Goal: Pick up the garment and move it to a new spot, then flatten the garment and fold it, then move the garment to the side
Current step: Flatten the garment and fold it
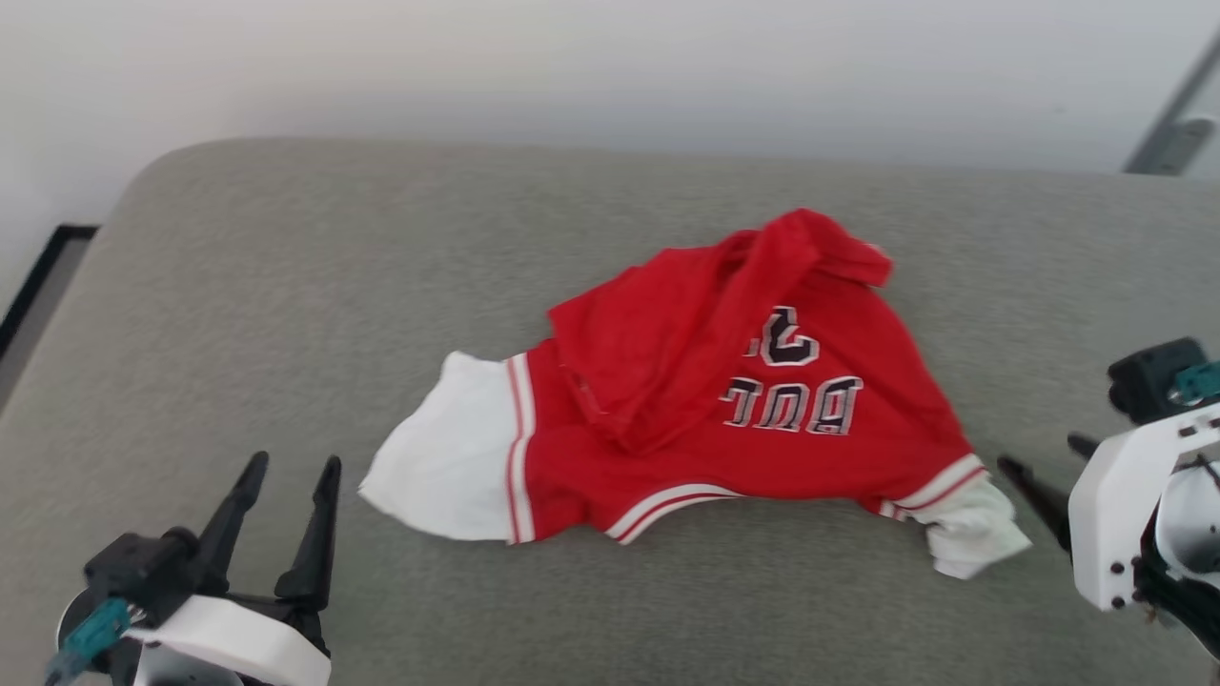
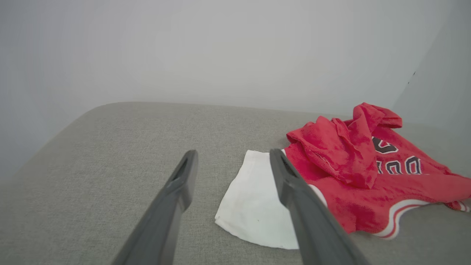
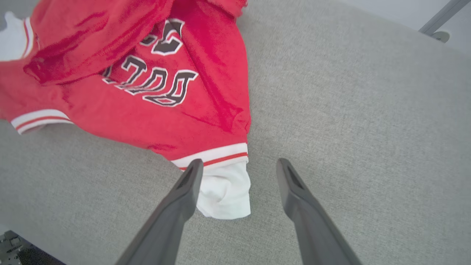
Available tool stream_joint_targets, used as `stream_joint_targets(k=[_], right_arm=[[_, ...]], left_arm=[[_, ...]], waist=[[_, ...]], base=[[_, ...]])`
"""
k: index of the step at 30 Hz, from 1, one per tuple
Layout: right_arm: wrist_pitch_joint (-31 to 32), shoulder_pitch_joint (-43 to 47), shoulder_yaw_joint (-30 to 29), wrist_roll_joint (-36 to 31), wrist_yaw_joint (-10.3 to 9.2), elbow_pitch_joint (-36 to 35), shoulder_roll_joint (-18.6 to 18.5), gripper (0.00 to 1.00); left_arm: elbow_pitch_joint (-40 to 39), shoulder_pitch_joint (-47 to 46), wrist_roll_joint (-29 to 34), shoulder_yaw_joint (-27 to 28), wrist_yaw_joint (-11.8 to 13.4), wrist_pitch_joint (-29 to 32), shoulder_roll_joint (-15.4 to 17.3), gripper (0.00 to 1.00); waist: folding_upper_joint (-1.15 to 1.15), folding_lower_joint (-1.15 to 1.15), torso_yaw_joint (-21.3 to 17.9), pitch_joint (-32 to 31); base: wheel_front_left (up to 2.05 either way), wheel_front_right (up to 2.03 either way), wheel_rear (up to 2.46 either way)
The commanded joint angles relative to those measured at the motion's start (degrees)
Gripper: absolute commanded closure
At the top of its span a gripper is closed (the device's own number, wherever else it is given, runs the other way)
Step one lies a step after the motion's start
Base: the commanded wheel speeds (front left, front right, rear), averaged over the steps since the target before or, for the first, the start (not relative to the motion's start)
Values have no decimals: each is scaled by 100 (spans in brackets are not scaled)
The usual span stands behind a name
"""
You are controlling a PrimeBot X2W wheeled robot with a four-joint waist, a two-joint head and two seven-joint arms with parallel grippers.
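Observation:
The garment [image 1: 686, 410] lies crumpled on the grey cushion, red with white sleeves and upside-down black lettering. Part of its red body is folded over itself. My left gripper [image 1: 291, 472] stands open at the lower left, a short way from the flat white sleeve [image 1: 443, 467]. In the left wrist view the garment [image 2: 353, 162] lies to the right beyond the open left gripper [image 2: 232, 156]. My right gripper [image 1: 1041, 455] is open at the right, beside the bunched white sleeve [image 1: 972, 534]. In the right wrist view that sleeve [image 3: 224, 195] lies loose below the garment [image 3: 147, 110], between the spread fingers of the right gripper [image 3: 239, 164].
The grey upholstered surface [image 1: 286, 286] stretches wide on all sides of the garment and ends in a rounded far edge at a pale wall. A dark strip [image 1: 38, 276] runs along the floor at the left. A metal bar [image 1: 1168, 133] slants at the upper right.

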Motion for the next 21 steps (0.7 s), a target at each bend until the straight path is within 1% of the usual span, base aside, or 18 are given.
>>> stream_joint_targets(k=[1, 5, 7, 12, 17, 21], right_arm=[[-109, -19, -32, -72, -4, -123, 75, 0], [-677, -76, -275, -343, -4, -421, 454, 0], [-1049, -104, -360, -471, -4, -524, 718, 0], [-2221, -172, -519, -943, -4, -646, 1248, 0], [-3371, -135, -510, -1313, -3, -590, 1631, 0], [-4082, -51, -562, -1552, -3, -528, 1856, 0]], left_arm=[[60, -72, -40, -54, -16, 88, 84, 0], [329, -257, -242, -184, -16, 521, 282, 0], [494, -330, -374, -177, -8, 778, 322, 0], [933, -563, -585, -212, -1, 1432, 533, 0], [1360, -772, -796, -160, 29, 2055, 721, 0], [1636, -890, -966, -130, 132, 2592, 855, 0]], waist=[[0, 0, -229, -46], [0, 0, -540, -16], [0, 0, -707, 8], [0, 0, -1084, 105], [0, 0, -1419, 239], [0, 0, -1614, 367]], base=[[0, 0, 0], [0, 0, 0], [0, 0, 0], [0, 0, 0], [0, 0, 0], [0, 0, 0]])
